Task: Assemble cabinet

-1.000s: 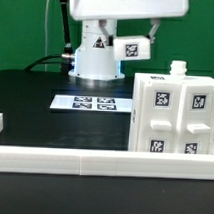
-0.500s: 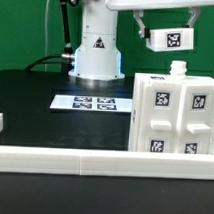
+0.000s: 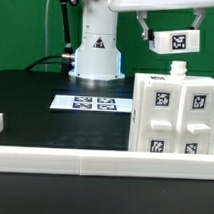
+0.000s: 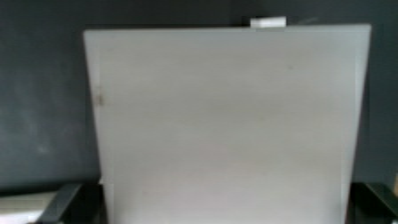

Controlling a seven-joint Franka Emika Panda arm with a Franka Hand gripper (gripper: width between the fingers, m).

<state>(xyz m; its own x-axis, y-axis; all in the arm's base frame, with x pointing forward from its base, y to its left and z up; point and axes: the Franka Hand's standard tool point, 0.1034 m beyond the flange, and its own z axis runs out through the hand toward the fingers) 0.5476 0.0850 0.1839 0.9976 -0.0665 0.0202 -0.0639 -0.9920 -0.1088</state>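
1. The cabinet (image 3: 173, 115), a big white box, stood on the black worktop (image 3: 35, 105) at the exterior view's right, just behind the long white rail (image 3: 73, 162) that edged the near side. Stepped front panels carrying black-and-white square tags closed its visible faces, so its inside was hidden.
2. A small white peg (image 3: 177, 68) stood upright on the cabinet's top.
3. The end effector (image 3: 175, 33) hung above the cabinet without touching it. It was clamped on a small white tagged block (image 3: 178, 42), which was held in the air, level, with its tag facing the exterior camera. The block and the peg were apart, with a gap showing between them.
4. In the wrist view a pale flat face (image 4: 214, 120) filled most of the picture, with dark fingers (image 4: 45, 205) at its corners. The picture was soft, and this was probably the held block seen close, though I could not tell for sure.
5. The cabinet looked like smooth matte plastic with rounded edges and raised rectangular panels. The worktop was matte black. The marker board (image 3: 93, 102), thin and flat, lay on the worktop in front of the robot base (image 3: 97, 55), toward the exterior view's left of the cabinet.
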